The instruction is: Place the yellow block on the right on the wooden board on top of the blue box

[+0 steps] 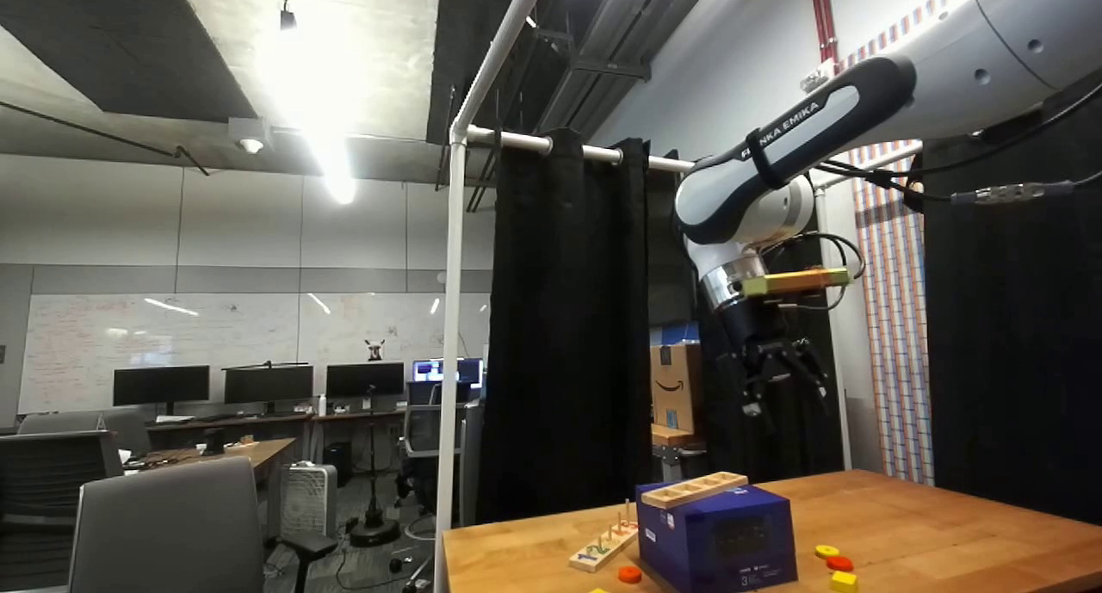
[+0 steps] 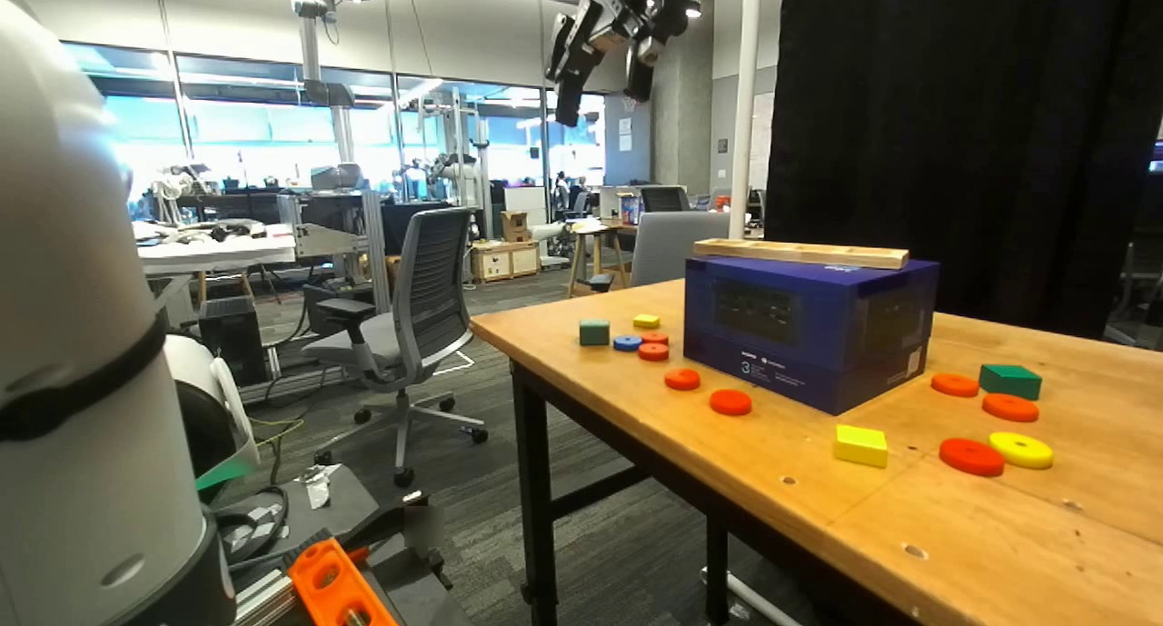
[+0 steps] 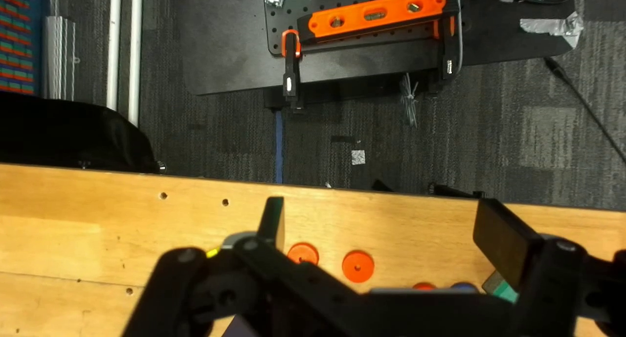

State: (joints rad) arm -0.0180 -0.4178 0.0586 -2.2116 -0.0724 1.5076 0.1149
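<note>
The yellow block (image 2: 860, 445) lies on the table beside the blue box (image 2: 772, 326), near the table's edge. It shows at the bottom of an exterior view (image 1: 844, 582), and as a sliver in the wrist view (image 3: 212, 253), mostly hidden by a finger. The wooden board (image 2: 800, 254) lies flat on top of the blue box and shows in both exterior views; shallow compartments show in its upper face (image 1: 696, 490). My gripper (image 1: 787, 401) is open, empty and high above the table, apart from everything. In the wrist view, its fingers (image 3: 381, 214) are wide apart.
A red disc (image 2: 970, 456) and a yellow disc (image 2: 1020, 450) lie near the yellow block. Red discs (image 2: 730, 402), a green block (image 2: 594, 332) and another yellow block (image 2: 646, 321) lie left of the box. A pegged board (image 1: 605, 546) lies beside it.
</note>
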